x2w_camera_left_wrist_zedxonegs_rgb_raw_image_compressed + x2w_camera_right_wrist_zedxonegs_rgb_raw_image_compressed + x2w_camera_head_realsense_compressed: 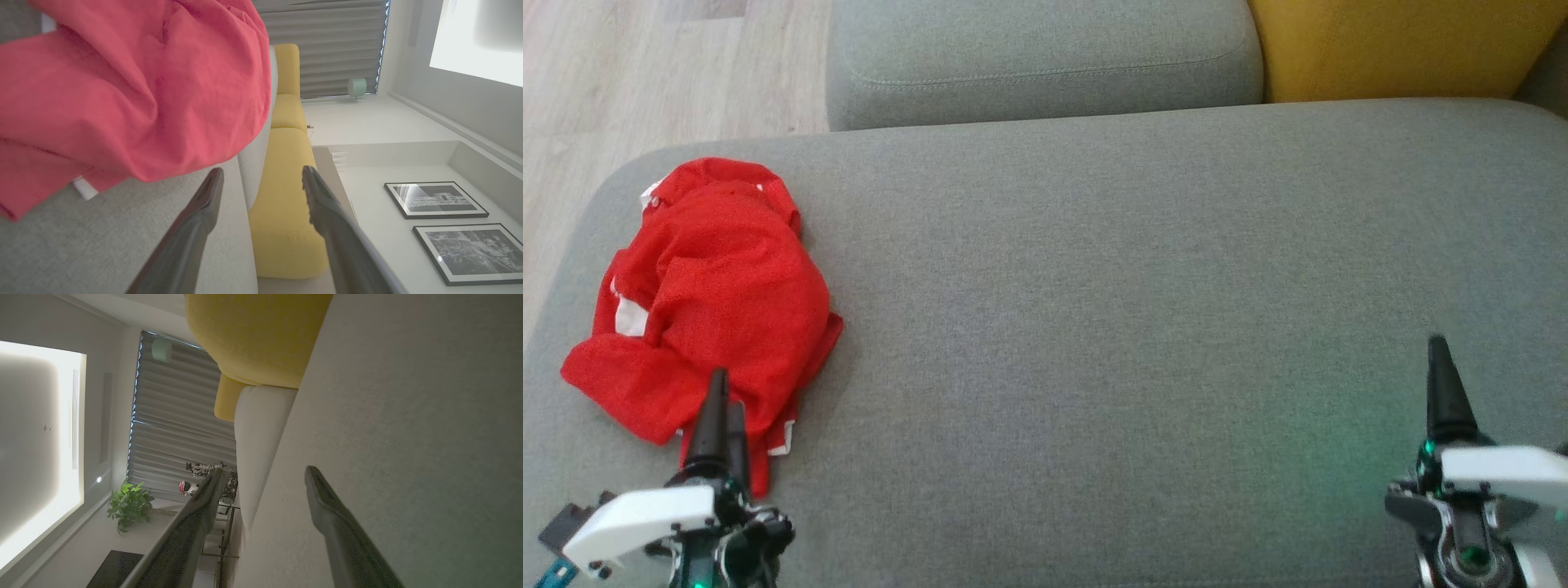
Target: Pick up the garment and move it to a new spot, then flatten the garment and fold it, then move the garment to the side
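Nearest, the left gripper point(262, 170) and right gripper point(264, 470), both with jaws spread wide and holding nothing. The left one sits at the near edge of the crumpled red garment point(711, 286), which lies at the left end of the grey seat cushion point(1135, 286). Beyond are a grey back cushion point(1045, 57) and a yellow cushion point(1396, 45).

Grey sofa seat point(1094, 286) fills ctr. Grey back cushion point(1045, 57) at 12 o'clock, yellow cushion point(1388, 45) at 1, pale wood floor point(645, 73) at 10–11. Left wrist view: pleated blinds point(322, 45) at 12, framed b/w pics point(435, 200) at 4.
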`<state>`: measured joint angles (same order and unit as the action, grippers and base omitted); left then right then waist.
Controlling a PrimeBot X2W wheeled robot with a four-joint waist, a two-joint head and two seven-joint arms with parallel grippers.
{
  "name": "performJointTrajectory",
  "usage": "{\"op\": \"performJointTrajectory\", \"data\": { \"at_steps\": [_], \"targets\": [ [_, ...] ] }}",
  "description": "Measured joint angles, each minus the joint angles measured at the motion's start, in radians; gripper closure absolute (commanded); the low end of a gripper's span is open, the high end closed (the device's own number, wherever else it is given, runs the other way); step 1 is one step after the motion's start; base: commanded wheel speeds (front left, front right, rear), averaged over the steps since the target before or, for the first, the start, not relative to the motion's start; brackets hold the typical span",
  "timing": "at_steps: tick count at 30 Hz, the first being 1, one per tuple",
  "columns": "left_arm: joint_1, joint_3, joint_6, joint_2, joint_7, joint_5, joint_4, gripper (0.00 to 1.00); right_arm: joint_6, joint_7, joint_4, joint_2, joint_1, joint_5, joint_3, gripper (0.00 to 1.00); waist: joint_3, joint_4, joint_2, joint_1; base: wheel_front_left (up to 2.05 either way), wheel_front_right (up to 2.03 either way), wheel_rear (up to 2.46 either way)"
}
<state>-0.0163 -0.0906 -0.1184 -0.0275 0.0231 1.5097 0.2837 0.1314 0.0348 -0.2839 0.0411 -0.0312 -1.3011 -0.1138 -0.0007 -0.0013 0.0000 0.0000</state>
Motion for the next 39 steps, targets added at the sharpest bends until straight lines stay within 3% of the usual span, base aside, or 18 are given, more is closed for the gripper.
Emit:
{"op": "performJointTrajectory", "data": {
  "at_steps": [16, 22, 39],
  "targets": [
    [-0.016, 0.011, 0.065, 0.0, -0.044, -0.238, -0.109, 0.0, 0.0, -0.041, 0.067, 0.033, -0.042, 0.325, 0.043, 0.0, -0.005, 0.01, 0.0, 0.0, 0.0, 0.0, 0.0],
    [-0.018, 0.049, 0.075, -0.001, -0.064, -0.352, -0.147, 0.0, 0.0, -0.062, 0.084, 0.049, -0.043, 0.477, 0.077, 0.0, -0.005, 0.013, 0.0, 0.0, 0.0, 0.0, 0.0],
    [-0.018, 0.169, 0.084, -0.003, -0.106, -0.684, -0.204, 0.0, 0.0, -0.116, 0.112, 0.032, -0.043, 0.766, 0.095, 0.0, -0.001, 0.01, 0.0, 0.0, 0.0, 0.0, 0.0]
  ]
}}
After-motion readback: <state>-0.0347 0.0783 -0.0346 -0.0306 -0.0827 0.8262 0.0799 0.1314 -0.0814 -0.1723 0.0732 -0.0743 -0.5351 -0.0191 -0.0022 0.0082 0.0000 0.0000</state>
